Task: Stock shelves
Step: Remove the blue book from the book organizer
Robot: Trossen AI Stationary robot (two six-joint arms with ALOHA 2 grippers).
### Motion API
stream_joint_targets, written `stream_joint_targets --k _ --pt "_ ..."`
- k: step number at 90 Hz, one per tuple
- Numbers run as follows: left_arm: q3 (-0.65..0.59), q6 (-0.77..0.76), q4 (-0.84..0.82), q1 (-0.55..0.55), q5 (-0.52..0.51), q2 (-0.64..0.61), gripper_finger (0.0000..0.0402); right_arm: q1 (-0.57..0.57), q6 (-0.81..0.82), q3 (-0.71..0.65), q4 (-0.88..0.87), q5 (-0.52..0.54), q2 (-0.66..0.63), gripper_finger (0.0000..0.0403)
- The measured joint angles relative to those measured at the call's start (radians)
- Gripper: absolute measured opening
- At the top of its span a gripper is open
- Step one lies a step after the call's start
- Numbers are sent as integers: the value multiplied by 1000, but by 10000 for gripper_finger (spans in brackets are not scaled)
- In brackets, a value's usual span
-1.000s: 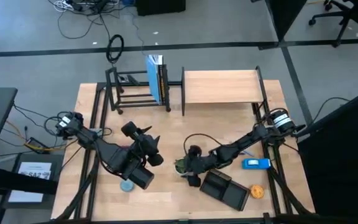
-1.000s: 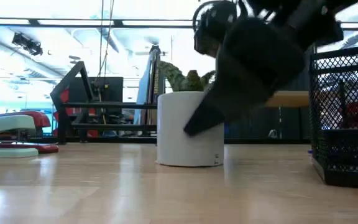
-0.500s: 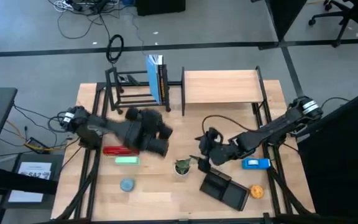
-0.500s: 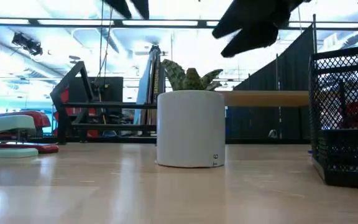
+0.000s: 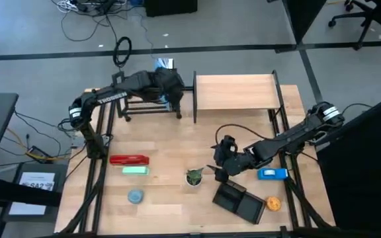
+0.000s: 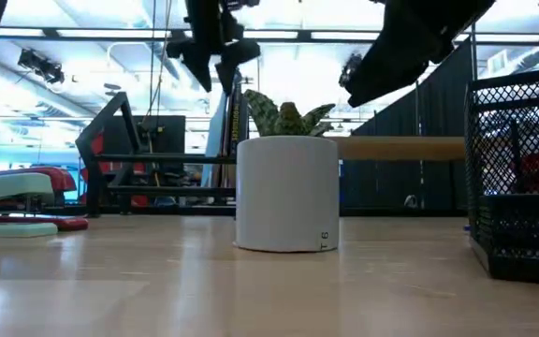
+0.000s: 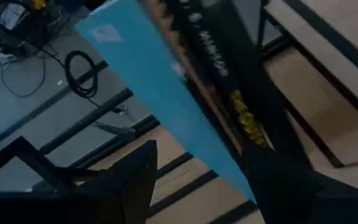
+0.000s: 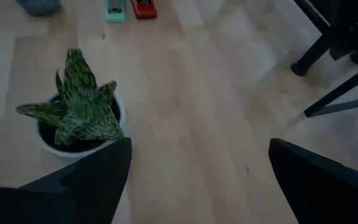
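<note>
While your left arm reaches across to the far side of the table, its left gripper [image 5: 167,84] hangs over the black metal-tube rack [image 5: 137,99], right above the upright books [image 5: 169,89] that stand in it; in the left wrist view the fingers [image 7: 132,180] are spread wide, one on each side of the blue book [image 7: 166,99], but I think they do not press it, the view there is blurred. You see the wood-board shelf [image 5: 237,92] just beside the rack, with its top board bare. Your right gripper [image 5: 217,168] waits low near the middle of the table, its fingers [image 8: 98,174] also spread, close to the small potted plant [image 5: 194,177] and not touching it. In front of that arm lie the black mesh organizer [image 5: 240,201] and a blue object [image 5: 272,174]. Near the left arm's side lie a red stapler [image 5: 129,160] and a green stapler [image 5: 135,170].
</note>
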Motion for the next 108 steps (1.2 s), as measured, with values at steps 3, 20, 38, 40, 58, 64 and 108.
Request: stream_joint_targets --k 3,20,38,40,58,64,108 --pt "-3 -4 0 4 0 0 213 -1 -14 0 0 0 0 347" --pt "-38 -46 11 10 -62 0 213 -10 -87 0 1 -1 0 347" --pt "-76 -59 23 21 -101 0 213 -39 -161 0 26 -11 0 347" --pt "-76 -59 20 21 -107 0 213 -42 -167 0 30 -13 0 347" --pt "-28 -49 -29 -43 -148 -56 213 -49 -134 0 21 -39 -3 347" --pt "-26 -32 -27 -62 -166 -98 213 -44 -112 0 18 -49 -6 347" --pt "-676 -209 602 -221 -79 -390 213 44 26 0 104 -70 -6 347"
